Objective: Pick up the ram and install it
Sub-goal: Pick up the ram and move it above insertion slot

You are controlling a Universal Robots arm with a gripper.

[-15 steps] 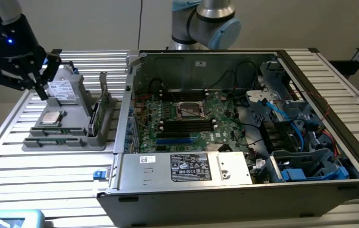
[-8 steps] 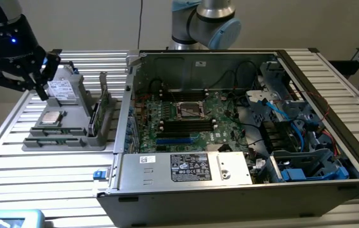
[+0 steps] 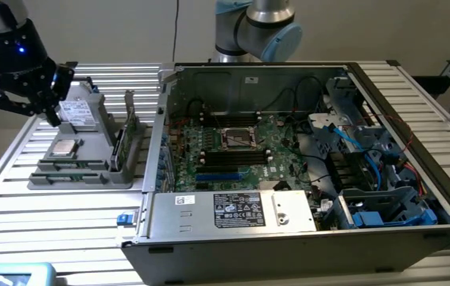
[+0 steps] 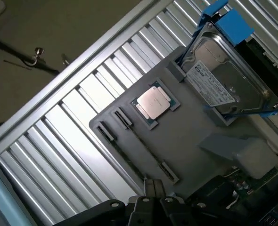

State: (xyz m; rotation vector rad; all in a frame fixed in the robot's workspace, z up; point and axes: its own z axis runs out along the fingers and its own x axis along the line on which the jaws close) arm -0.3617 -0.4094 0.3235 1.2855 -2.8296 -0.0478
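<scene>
A: Start with the exterior view. Where is the arm's working end?

B: The black gripper (image 3: 50, 116) hangs at 10 o'clock of the scene. It is above the far end of the flat grey plastic tray (image 3: 90, 179), just beside the silver hard drive in its blue bracket (image 3: 74, 110). The tray lies on the ribbed aluminium desk (image 3: 50, 226), at 9 o'clock from the open black computer case (image 3: 288, 259).

A: And the ram?

B: The slim, dark-green ram (image 3: 58, 168) looks to stand on edge in a clip holder along the tray's near end. That puts it at 6 o'clock from the square silver processor chip (image 3: 65, 147) and well apart from the gripper. The tall green expansion card (image 3: 132, 128) stands upright at 3 o'clock of that chip.

A: And inside the case?

B: The green motherboard (image 3: 281, 140) lies flat, with long black memory slots (image 3: 233, 156) at 6 o'clock of its socket.

A: Now the wrist view.

B: The fingers (image 4: 149, 189) of the gripper (image 4: 154, 186) are pressed together and hold nothing. Beyond them lies the tray (image 4: 191, 129). The ram (image 4: 146, 147) shows as a thin line between 2 dark end clips, just beside the processor chip (image 4: 153, 102). The hard drive (image 4: 224, 77) sits on the chip's other side. The desk (image 4: 82, 127) runs its ribs under the tray.
</scene>
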